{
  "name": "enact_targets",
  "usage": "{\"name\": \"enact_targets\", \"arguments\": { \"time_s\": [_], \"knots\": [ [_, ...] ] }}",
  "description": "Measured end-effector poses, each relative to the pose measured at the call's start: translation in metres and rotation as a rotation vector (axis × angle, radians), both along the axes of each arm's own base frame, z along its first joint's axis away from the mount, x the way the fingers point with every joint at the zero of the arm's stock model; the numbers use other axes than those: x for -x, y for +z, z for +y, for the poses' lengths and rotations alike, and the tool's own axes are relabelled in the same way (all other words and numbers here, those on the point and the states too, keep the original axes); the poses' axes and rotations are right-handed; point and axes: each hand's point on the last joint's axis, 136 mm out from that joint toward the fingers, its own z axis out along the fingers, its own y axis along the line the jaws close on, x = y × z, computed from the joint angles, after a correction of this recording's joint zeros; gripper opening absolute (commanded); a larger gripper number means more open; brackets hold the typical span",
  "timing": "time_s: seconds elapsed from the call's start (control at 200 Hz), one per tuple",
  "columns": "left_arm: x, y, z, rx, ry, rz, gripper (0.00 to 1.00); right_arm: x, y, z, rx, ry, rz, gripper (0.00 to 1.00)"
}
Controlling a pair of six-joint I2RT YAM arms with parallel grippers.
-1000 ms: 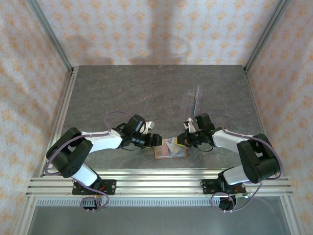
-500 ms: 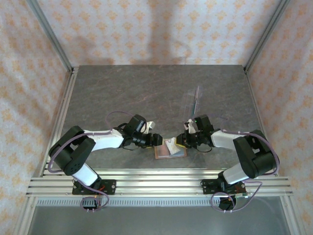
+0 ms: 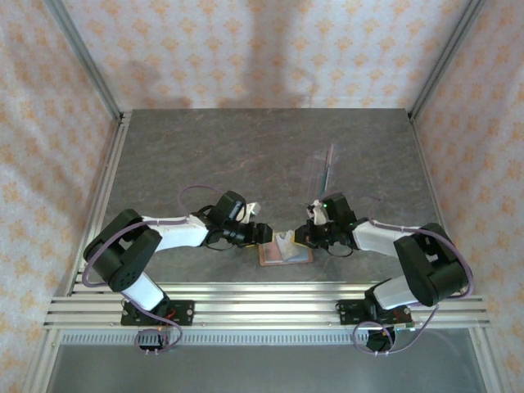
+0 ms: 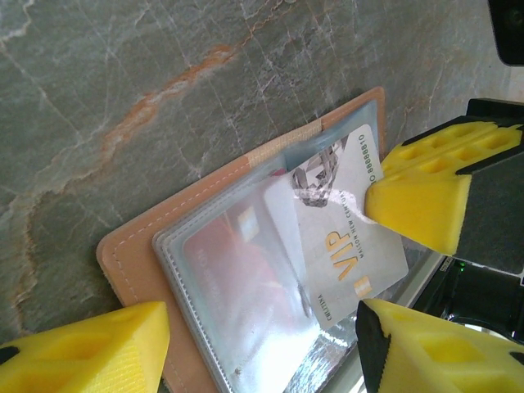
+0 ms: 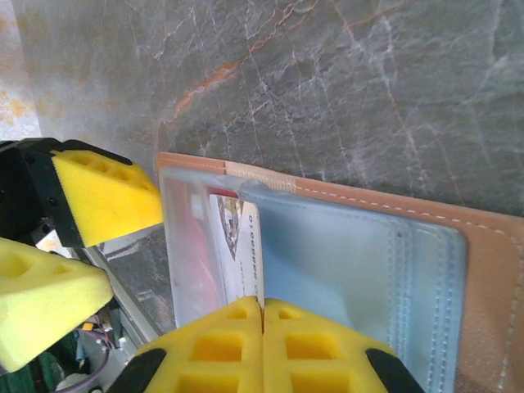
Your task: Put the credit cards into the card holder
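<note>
centrally, on the surface (image 3: 246, 155), the open card holder (image 4: 123, 250) has the pale card (image 4: 360, 246) partly under its sleeve (image 4: 237, 278), long axis across the holder; the right end effector (image 5: 262, 344), pressed together, meets its exposed edge, the left end effector (image 4: 264, 327) spread opposite.

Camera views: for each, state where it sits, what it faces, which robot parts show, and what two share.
Top external: above, behind the arms, looking down on the table; both arms show.
Left wrist: on left arm, facing the card holder; open left tool shows.
Right wrist: on right arm, facing the card holder; shut right tool shows.
Both wrist views share the pale card.
</note>
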Motion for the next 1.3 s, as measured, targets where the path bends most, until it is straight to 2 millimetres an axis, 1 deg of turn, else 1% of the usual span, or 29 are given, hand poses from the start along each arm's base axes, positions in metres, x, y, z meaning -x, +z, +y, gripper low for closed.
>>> {"name": "enact_targets", "arguments": {
  "time_s": [0.155, 0.31, 0.596, 0.726, 0.911, 1.026, 1.181, 1.302],
  "knots": [
    [0.001, -0.004, 0.001, -0.008, 0.000, 0.010, 0.61, 0.003, -0.001, 0.003, 0.013, 0.030, -0.024, 0.06],
    [-0.001, -0.004, 0.000, -0.011, -0.002, 0.009, 0.61, 0.003, -0.001, 0.003, 0.024, 0.061, -0.056, 0.08],
    [-0.001, -0.004, 0.001, -0.027, -0.008, 0.001, 0.61, 0.003, -0.002, 0.001, 0.060, 0.092, -0.084, 0.08],
    [-0.002, -0.005, 0.002, -0.032, -0.004, -0.002, 0.61, 0.002, -0.001, 0.004, 0.054, 0.079, -0.086, 0.09],
    [-0.004, -0.005, 0.002, -0.035, 0.004, -0.005, 0.61, 0.005, -0.005, 0.012, 0.059, 0.050, -0.093, 0.10],
    [-0.003, -0.006, 0.003, -0.033, 0.005, -0.007, 0.61, 0.001, -0.003, 0.017, 0.063, 0.027, -0.112, 0.10],
    [-0.003, -0.006, 0.003, -0.032, 0.004, -0.008, 0.60, -0.006, -0.003, 0.015, 0.078, -0.018, -0.120, 0.10],
    [-0.003, -0.008, 0.004, -0.036, 0.007, -0.009, 0.60, -0.007, -0.005, 0.013, 0.081, -0.053, -0.117, 0.10]
  ]
}}
